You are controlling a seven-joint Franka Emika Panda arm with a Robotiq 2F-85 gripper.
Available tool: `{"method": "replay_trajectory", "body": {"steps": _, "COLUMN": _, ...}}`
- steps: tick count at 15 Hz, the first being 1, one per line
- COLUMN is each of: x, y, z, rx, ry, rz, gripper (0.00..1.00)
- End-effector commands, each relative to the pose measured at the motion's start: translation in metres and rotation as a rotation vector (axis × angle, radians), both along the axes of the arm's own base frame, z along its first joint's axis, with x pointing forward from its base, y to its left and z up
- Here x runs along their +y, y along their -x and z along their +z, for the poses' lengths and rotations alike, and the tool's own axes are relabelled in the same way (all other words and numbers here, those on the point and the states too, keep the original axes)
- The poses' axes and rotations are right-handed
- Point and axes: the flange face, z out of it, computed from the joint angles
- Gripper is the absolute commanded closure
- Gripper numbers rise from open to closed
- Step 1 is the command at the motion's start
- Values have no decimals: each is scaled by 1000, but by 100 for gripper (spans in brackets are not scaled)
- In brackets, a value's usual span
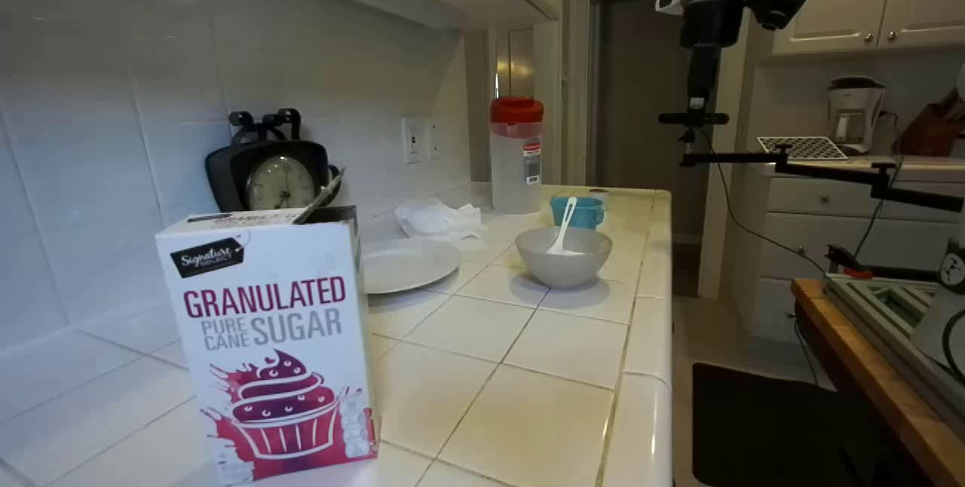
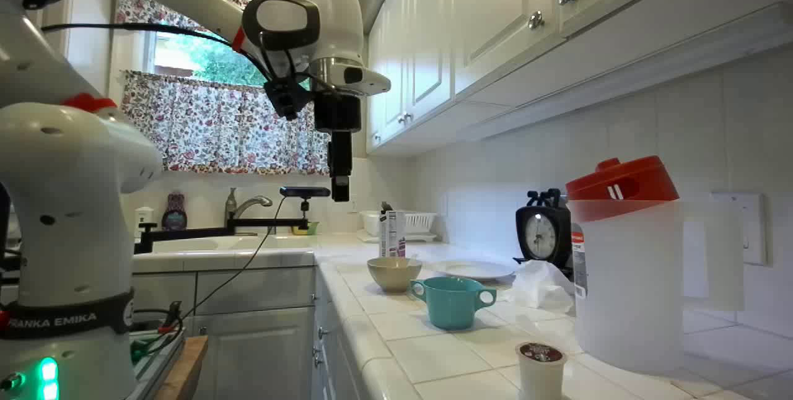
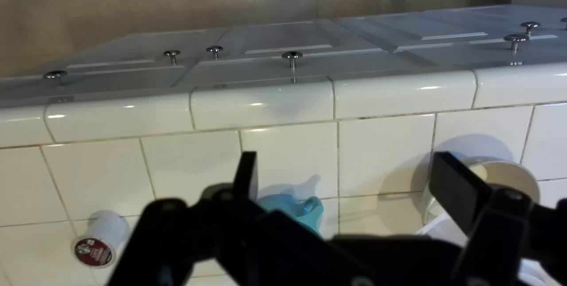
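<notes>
**Gripper [image 3: 346, 171] hangs high, jaws spread, by a tiled counter [image 3: 288, 157]**

A robot arm [image 2: 337, 22] points its gripper straight down in a home kitchen, the jaws set wide with white tile showing between the fingers [image 3: 456, 191] in the wrist view. The gripper hangs well apart from everything on the counter, higher than most of it. In both exterior views, a turquoise cup [image 2: 451, 304] with two handles stands upright on the tile near a pale bowl [image 1: 562, 264], where a white spoon [image 1: 566, 223] leans with its handle up. The wrist view catches both vessels, the cup partly hidden behind the gripper and the bowl beyond one finger.

Around them, a white plate [image 1: 411, 268] lies flat beside crumpled white paper [image 1: 439, 219], and a translucent pitcher [image 2: 626, 282] wears a red lid [image 2: 622, 186]. A small white pod [image 2: 540, 381] with a dark red top stands near the pitcher in an exterior view. A black-cased dial [image 2: 538, 234] stands by the wall, and a box of granulated sugar [image 1: 264, 351] shows its printed front, top flap raised. Behind the arm, a floral curtain [image 2: 223, 127] hangs above a sink faucet [image 2: 251, 202].
</notes>
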Motion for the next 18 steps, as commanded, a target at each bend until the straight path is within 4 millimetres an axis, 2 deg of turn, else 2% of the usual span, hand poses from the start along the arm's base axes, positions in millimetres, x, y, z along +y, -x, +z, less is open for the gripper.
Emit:
{"method": "replay_trajectory", "body": {"steps": 1, "x": 0, "y": 0, "z": 1, "rx": 1, "ry": 0, "rz": 0, "gripper": 0}}
{"method": "replay_trajectory", "body": {"steps": 10, "x": -1, "y": 0, "z": 1, "rx": -5, "ry": -2, "rz": 4, "gripper": 0}}
{"method": "replay_trajectory", "body": {"steps": 18, "x": -19, "y": -2, "z": 9, "rx": -69, "ry": 52, "rz": 56, "gripper": 0}}
